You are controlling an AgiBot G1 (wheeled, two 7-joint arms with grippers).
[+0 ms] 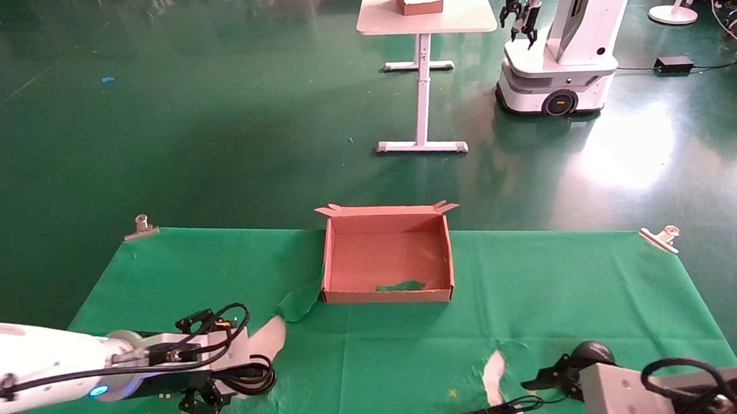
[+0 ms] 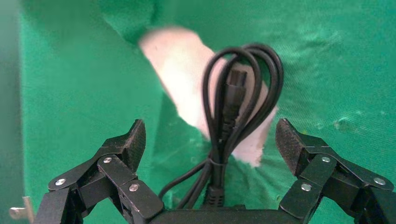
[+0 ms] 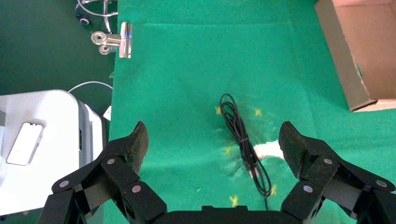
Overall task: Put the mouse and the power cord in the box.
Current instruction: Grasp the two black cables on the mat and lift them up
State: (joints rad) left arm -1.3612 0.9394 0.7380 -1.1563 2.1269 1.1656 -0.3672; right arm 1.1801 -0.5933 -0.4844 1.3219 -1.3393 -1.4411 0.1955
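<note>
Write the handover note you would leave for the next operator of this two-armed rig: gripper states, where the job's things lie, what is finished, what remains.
Left gripper: open, low over the thick black coiled power cord, which lies on the green cloth over a tear showing white; not gripped.
Right gripper: open, above the mouse's thin black bundled cable near the table's front right.
Small glossy black mouse: on the cloth at front right, partly hidden by the right arm.
Shallow brown cardboard box: at the table's far middle, nothing inside.
Done: nothing packed.
Left: grasp the cord and the mouse, place both in the box.
</note>
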